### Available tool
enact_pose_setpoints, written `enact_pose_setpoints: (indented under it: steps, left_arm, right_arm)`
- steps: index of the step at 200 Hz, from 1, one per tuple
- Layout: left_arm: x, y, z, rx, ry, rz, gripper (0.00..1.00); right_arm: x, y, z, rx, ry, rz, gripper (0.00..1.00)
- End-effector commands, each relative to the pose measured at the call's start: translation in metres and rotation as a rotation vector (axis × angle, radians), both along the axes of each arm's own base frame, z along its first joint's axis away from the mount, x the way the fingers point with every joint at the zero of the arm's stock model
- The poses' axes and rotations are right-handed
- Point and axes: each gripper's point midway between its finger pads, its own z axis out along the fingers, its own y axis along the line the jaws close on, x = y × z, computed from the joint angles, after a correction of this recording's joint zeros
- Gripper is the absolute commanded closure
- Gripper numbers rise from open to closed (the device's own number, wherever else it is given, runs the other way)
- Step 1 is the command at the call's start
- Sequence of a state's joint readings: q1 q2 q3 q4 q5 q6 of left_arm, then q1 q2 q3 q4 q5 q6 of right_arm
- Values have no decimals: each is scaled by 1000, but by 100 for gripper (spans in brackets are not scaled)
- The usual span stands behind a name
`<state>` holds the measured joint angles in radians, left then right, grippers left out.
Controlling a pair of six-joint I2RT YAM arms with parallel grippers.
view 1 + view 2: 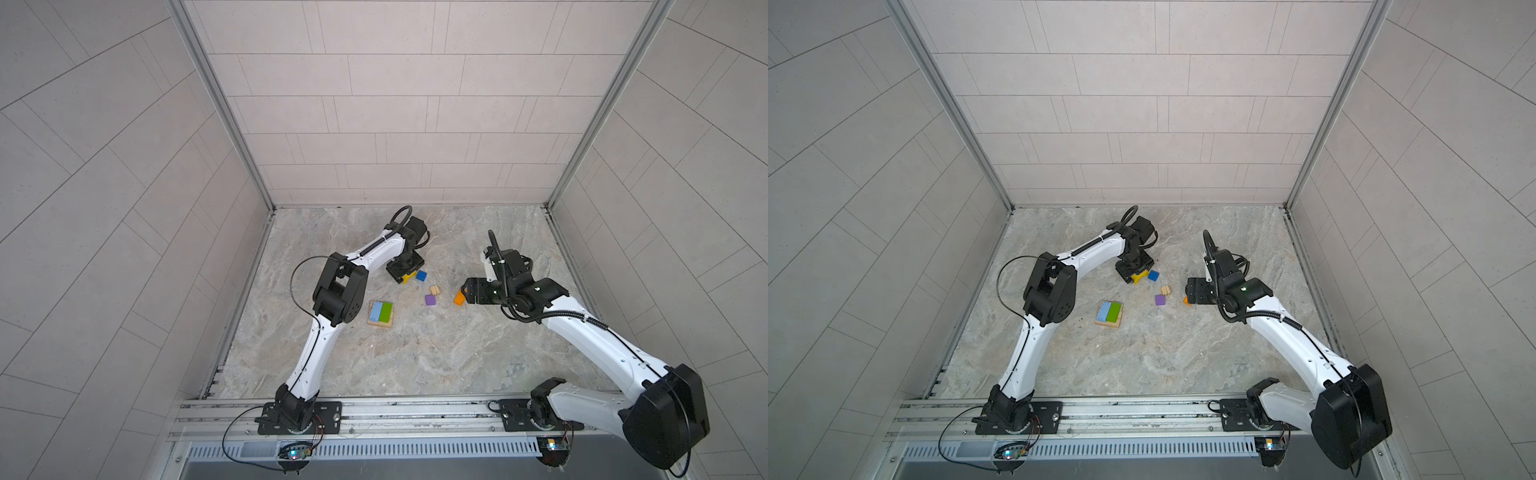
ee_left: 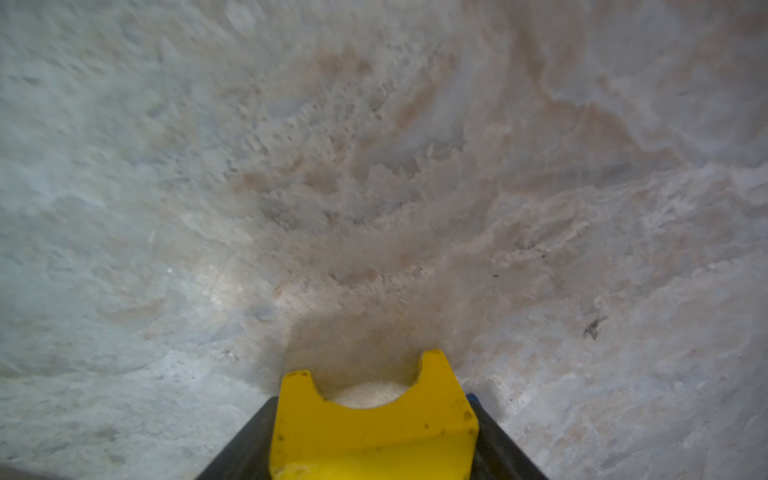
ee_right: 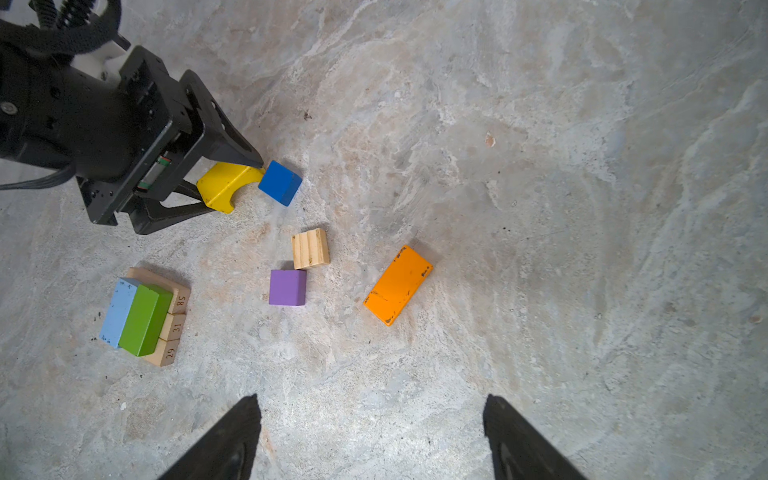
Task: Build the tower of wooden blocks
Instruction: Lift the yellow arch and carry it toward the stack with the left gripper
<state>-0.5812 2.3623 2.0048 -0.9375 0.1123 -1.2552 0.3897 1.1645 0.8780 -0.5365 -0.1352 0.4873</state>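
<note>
The bench [image 3: 540,208] is marbled grey and beige. The blocks: a yellow arch [image 3: 224,185], a dark-blue cube [image 3: 279,183], a purple cube [image 3: 287,287], a scuffed orange bar [image 3: 398,285], a ribbed tan block [image 3: 310,248], a light-blue bar [image 3: 118,307], a green bar [image 3: 145,318], and tan bars [image 3: 176,328] printed with dark numbers.

You had ten blocks on the surface [image 3: 540,208]. Three of them were plain tan bars [image 3: 176,328], with 58, 31 and 29 marked on their ends. You had one light-blue bar [image 3: 118,311], one green bar [image 3: 145,320] and one orange bar [image 3: 398,284]. There was one yellow arch [image 3: 224,180] and one short ridged tan block [image 3: 310,248]. Cubes came to two: one dark-blue cube [image 3: 279,183] and one purple cube [image 3: 287,287]. That gave you four tan pieces and one piece in each of six colours. You had two tools, the left tool [image 3: 235,185] and the right tool [image 3: 370,399], each with two fingers [image 3: 232,436].
</note>
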Motion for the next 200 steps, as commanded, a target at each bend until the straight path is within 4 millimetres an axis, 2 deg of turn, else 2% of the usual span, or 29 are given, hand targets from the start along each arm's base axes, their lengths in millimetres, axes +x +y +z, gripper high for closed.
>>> enact_pose_setpoints:
  steps: [1,71,133,176,200]
  left_arm:
    - [-5,6,-8,46,25,-30,34]
    - [-1,21,22,120,-45,-147,39]
    - [-8,42,68,194,-96,-337,40]
    - [-31,54,96,205,-103,-467,40]
    - [-51,63,104,201,-96,-546,40]
  right_arm:
    - [0,-2,5,15,-16,-13,15]
    - [3,1,6,21,-20,-11,15]
    - [6,3,6,29,-20,-6,15]
    - [7,7,7,41,-21,5,15]
    - [8,10,5,43,-17,27,15]
